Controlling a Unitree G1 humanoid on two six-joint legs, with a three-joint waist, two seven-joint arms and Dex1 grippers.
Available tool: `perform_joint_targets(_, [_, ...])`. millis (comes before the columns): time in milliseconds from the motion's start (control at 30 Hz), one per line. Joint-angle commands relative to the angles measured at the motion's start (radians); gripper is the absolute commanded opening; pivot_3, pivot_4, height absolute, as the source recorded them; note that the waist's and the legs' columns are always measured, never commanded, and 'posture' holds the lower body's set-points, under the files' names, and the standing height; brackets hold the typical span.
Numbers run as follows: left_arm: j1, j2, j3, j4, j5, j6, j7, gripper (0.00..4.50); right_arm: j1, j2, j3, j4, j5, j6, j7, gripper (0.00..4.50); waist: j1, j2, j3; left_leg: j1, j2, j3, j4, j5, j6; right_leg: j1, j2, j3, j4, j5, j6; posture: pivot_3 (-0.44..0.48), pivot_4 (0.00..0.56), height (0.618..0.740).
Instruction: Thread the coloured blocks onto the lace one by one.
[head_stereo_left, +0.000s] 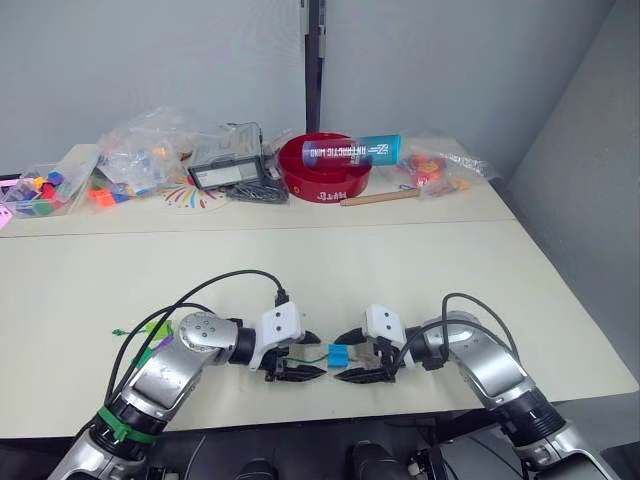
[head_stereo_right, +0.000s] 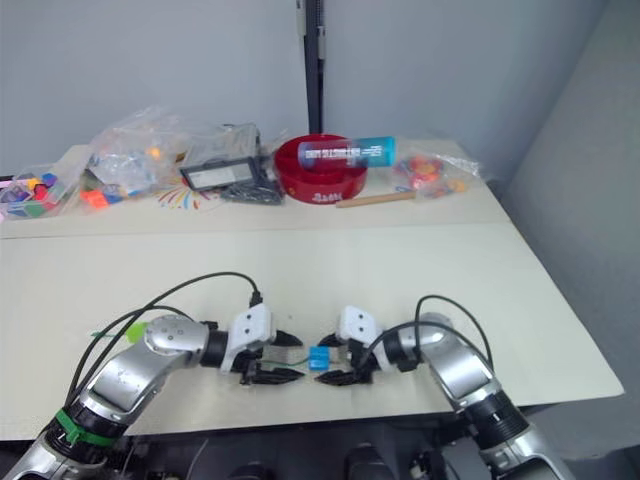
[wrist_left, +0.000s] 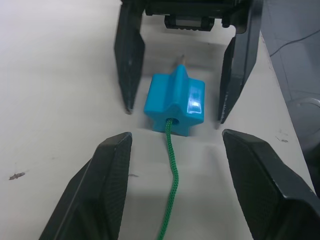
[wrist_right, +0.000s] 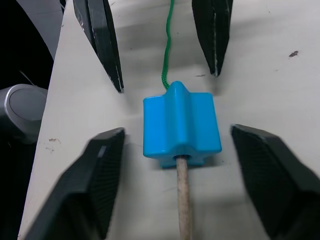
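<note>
A sky blue block (wrist_left: 174, 103) lies on the desk (head_stereo_left: 400, 270), strung on the green lace (wrist_left: 171, 190), pale tip (wrist_right: 183, 200) poking toward the right pincer (head_stereo_left: 357, 364). Both pincers are released, the left pincer (head_stereo_left: 298, 360) facing it, block midway between.

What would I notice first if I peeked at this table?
Probably the bright sky blue block near the front edge, already on the green lace, with the pale tip poking out. Two open grippers, left and right, face it from either side.
</note>
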Motion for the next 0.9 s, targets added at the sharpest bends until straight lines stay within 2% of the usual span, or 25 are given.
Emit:
perform_joint_targets(33, [-0.03, -0.016, -0.012, 0.012, 0.01, -0.051, -0.012, 2.85, 0.008, -0.035, -0.047, -0.063, 0.025, 0.019, -0.003, 4.47, 0.005, 0.0, 0.0, 0.0, 0.0, 0.0, 0.0, 0.0, 0.0, 0.0, 0.0, 0.0, 0.0, 0.0, 0.0, 0.0, 0.15, 0.731])
perform_joint_targets(333, [-0.092, -0.128, -0.105, 0.152, 0.068, -0.152, -0.026, 2.85, 0.105, -0.117, -0.098, -0.109, 0.03, 0.006, -0.022, 4.47, 0.022, 0.0, 0.0, -0.001, -0.001, 0.0, 0.0, 0.0, 0.0, 0.0, 0.0, 0.0, -0.001, 0.0, 0.0, 0.0, 0.15, 0.731])
perform_joint_targets(500, [-0.124, -0.179, -0.125, 0.221, 0.1, -0.18, -0.016, 2.85, 0.112, -0.109, -0.099, -0.117, 0.026, 0.007, -0.053, 4.47, 0.021, 0.0, 0.0, -0.001, -0.001, 0.0, 0.0, 0.0, 0.0, 0.0, 0.0, 0.0, -0.001, 0.0, 0.0, 0.0, 0.15, 0.731])
perform_joint_targets(700, [-0.13, -0.198, -0.129, 0.248, 0.113, -0.188, -0.028, 2.85, 0.112, -0.105, -0.091, -0.117, 0.026, 0.008, -0.068, 4.47, 0.022, 0.0, 0.0, -0.001, -0.001, 0.0, 0.0, 0.0, 0.0, 0.0, 0.0, 0.0, -0.001, 0.0, 0.0, 0.0, 0.15, 0.731])
perform_joint_targets(833, [-0.127, -0.194, -0.127, 0.246, 0.111, -0.187, -0.036, 1.82, 0.114, -0.105, -0.09, -0.118, 0.029, 0.005, -0.071, 4.5, 0.022, 0.0, 0.0, -0.001, -0.001, 0.0, 0.0, 0.0, 0.0, 0.0, -0.001, 0.0, -0.001, 0.0, 0.0, 0.0, 0.15, 0.731])
perform_joint_targets(867, [-0.126, -0.193, -0.126, 0.245, 0.11, -0.185, -0.038, 1.48, 0.114, -0.105, -0.089, -0.119, 0.03, 0.003, -0.07, 3.96, 0.022, 0.0, 0.0, -0.001, -0.001, 0.0, 0.0, 0.0, 0.0, 0.0, -0.001, 0.0, -0.001, 0.0, 0.0, 0.0, 0.15, 0.731])
perform_joint_targets(900, [-0.125, -0.192, -0.126, 0.244, 0.11, -0.183, -0.039, 1.39, 0.115, -0.106, -0.089, -0.12, 0.031, 0.002, -0.07, 3.63, 0.022, 0.0, 0.0, -0.001, -0.001, 0.0, 0.0, 0.0, 0.0, 0.0, -0.001, 0.0, -0.001, 0.0, 0.0, 0.0, 0.15, 0.731])
